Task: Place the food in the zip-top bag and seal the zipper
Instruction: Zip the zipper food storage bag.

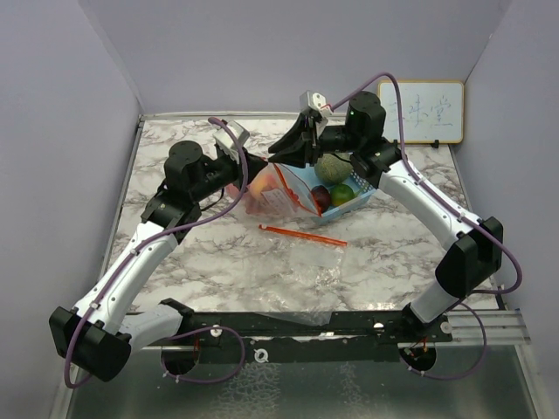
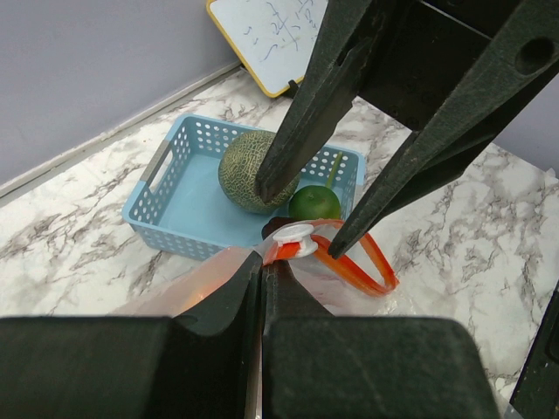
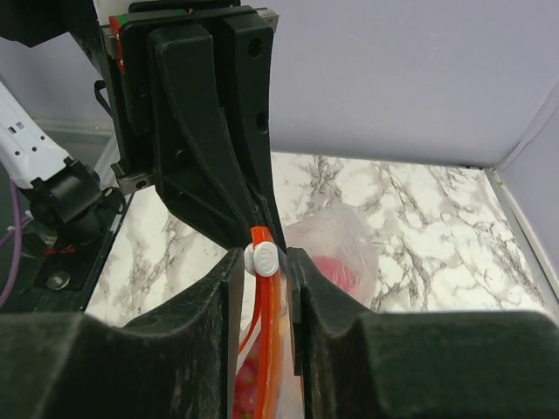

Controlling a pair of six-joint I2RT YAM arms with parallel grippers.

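Pinching the near end of the bag's orange zipper edge, the left gripper has its fingers pressed together, with the clear plastic and the orange strip caught between them. Directly facing it, the right gripper comes down from the other side, one finger on each side of the white slider that rides on the zipper. The two fingers stand a little apart with the slider between them, but I cannot tell whether they actually press on it. Just below and beyond the right gripper's fingers the bag bulges, and some red and pink food shows through the plastic. More food sits outside the bag, in a blue basket just behind the right gripper as the left wrist camera sees it: a netted grey-green melon right behind one of its fingertips, a round green fruit just beside the slider, and a dark purple fruit next to the green one. A second, empty clear bag with an orange zipper edge lies flat on the marble table, on the base side of both grippers and apart from the bag. A small whiteboard leans against the wall beyond the basket.
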